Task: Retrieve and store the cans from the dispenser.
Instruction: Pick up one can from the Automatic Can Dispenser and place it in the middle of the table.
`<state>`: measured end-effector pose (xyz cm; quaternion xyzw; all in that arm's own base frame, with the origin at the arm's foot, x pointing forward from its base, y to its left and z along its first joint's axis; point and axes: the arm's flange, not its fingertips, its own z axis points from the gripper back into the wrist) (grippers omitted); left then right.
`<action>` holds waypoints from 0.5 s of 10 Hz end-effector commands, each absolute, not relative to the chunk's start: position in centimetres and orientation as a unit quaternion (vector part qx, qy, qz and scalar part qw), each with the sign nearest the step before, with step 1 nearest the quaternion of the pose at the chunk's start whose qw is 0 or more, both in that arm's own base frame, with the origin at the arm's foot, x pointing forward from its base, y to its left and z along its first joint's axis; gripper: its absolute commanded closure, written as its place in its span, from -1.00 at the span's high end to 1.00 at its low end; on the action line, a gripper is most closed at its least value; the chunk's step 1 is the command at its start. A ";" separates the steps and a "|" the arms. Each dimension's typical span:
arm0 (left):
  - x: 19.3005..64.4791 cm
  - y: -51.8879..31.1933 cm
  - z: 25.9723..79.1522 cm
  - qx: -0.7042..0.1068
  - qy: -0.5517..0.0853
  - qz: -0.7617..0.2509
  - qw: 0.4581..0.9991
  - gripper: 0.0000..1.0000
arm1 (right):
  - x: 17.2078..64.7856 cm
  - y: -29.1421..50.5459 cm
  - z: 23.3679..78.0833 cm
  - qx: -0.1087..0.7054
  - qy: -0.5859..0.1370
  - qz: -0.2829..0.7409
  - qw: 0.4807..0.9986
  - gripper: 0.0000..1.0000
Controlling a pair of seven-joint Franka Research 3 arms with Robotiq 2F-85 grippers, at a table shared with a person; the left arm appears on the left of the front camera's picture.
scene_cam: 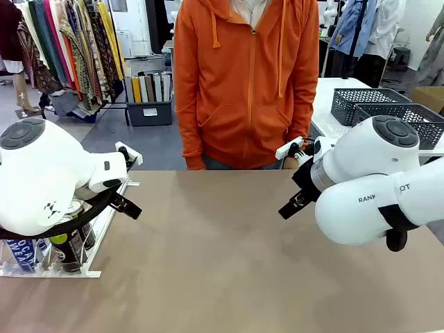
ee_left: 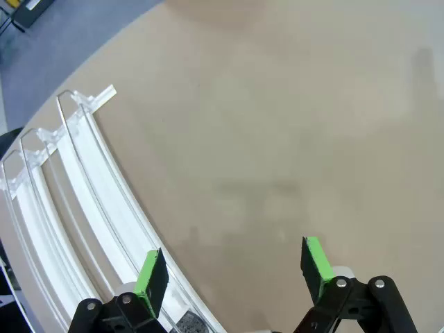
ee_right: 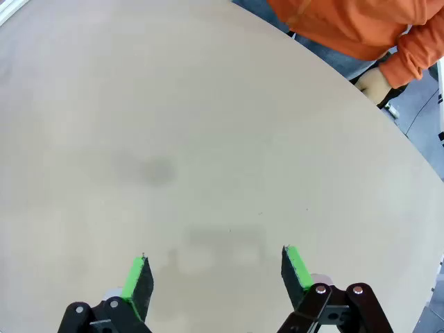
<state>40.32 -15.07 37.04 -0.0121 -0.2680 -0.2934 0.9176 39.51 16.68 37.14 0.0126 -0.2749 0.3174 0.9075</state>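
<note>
Beside spread left gripper (ee_left: 232, 257), dispenser rails (ee_left: 78, 173), cans (scene_cam: 66, 251) at its near end

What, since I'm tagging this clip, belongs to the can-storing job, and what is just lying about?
Job: cans; dispenser.
Lying about: grey baskets at far right (possibly for storing; cannot tell); hanging clothes behind.

cans (scene_cam: 64, 251) in dispenser (scene_cam: 52, 272), left on table (scene_cam: 229, 263).
</note>
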 end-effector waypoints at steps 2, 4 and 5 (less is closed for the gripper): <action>40.3 -15.1 37.1 -0.012 -0.268 -0.293 0.917 1.00 | 39.5 16.7 37.1 0.013 -0.275 0.317 0.907 1.00; 40.3 -15.1 37.1 -0.012 -0.268 -0.293 0.917 1.00 | 39.5 16.7 37.1 0.013 -0.275 0.317 0.907 1.00; 40.3 -15.1 37.1 -0.012 -0.268 -0.293 0.917 1.00 | 39.5 16.7 37.1 0.013 -0.275 0.317 0.907 1.00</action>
